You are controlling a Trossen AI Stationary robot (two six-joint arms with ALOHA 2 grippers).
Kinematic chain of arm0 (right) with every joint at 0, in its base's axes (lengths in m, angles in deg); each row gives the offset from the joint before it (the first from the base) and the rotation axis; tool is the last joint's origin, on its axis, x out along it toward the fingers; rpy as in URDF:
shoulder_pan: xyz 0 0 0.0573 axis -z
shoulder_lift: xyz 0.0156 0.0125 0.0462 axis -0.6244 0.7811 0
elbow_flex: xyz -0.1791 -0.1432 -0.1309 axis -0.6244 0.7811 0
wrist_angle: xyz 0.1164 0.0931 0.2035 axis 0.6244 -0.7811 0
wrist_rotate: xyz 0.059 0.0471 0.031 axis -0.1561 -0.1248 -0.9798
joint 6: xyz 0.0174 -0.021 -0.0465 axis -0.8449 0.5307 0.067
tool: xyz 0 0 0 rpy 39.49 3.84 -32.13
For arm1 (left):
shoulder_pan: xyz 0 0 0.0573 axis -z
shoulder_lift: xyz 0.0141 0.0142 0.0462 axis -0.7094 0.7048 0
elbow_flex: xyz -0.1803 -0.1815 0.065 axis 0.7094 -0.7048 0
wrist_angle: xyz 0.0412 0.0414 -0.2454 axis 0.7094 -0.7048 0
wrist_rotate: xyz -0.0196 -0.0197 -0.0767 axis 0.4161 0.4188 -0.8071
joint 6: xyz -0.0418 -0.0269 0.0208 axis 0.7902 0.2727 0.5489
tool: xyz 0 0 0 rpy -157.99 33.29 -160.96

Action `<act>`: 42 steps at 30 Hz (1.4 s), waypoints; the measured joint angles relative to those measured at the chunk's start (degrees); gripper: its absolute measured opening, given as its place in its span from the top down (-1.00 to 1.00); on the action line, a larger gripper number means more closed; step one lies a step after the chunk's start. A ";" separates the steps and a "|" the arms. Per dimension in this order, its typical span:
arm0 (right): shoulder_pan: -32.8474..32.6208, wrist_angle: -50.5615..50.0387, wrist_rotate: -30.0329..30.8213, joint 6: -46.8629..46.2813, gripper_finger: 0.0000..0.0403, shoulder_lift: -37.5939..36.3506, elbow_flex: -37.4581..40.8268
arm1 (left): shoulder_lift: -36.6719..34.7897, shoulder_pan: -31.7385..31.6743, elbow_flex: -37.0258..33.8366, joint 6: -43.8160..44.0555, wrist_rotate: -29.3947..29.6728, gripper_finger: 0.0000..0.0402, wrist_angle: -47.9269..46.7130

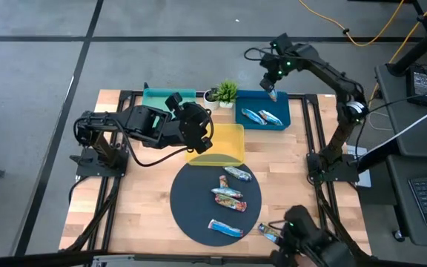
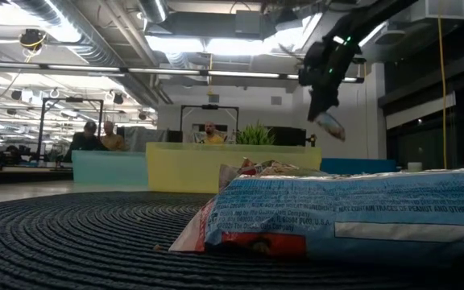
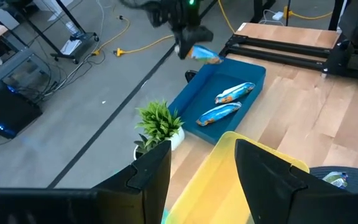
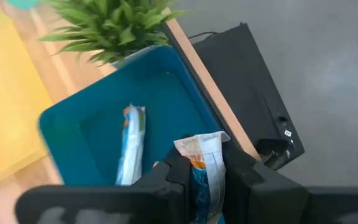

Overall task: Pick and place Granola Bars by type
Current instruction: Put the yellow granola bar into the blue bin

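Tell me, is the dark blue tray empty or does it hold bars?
Not empty: two granola bars lie inside the blue tray, while the right gripper holds a third above it.

Potted plant (image 1: pixel 226 92) just beside blue tray (image 1: pixel 284 105)

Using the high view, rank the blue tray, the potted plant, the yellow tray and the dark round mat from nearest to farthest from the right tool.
The right tool holds a granola bar over the blue tray's back edge.
1. Blue tray: directly beneath it.
2. Potted plant: beside the tray, toward the left arm.
3. Yellow tray: table middle.
4. Dark round mat: front of table.
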 joint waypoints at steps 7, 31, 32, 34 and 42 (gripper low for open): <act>-1.06 3.38 2.05 0.22 0.71 6.48 -0.01 | 0.00 -0.02 0.00 0.37 0.24 0.15 -0.02; -9.42 1.99 9.71 17.48 0.73 14.44 -0.02 | 0.00 -0.02 0.00 0.38 0.90 0.15 -0.07; -9.42 1.92 9.71 17.89 0.73 14.52 -0.02 | 0.00 -0.02 0.00 0.38 0.90 0.15 -0.07; -9.42 1.91 9.52 17.85 0.74 14.52 -0.02 | 0.00 -0.01 0.00 0.38 0.90 0.15 -0.07; -9.42 0.26 9.50 17.60 0.60 14.52 -0.02 | 0.00 -0.01 0.00 0.38 0.86 0.15 -0.18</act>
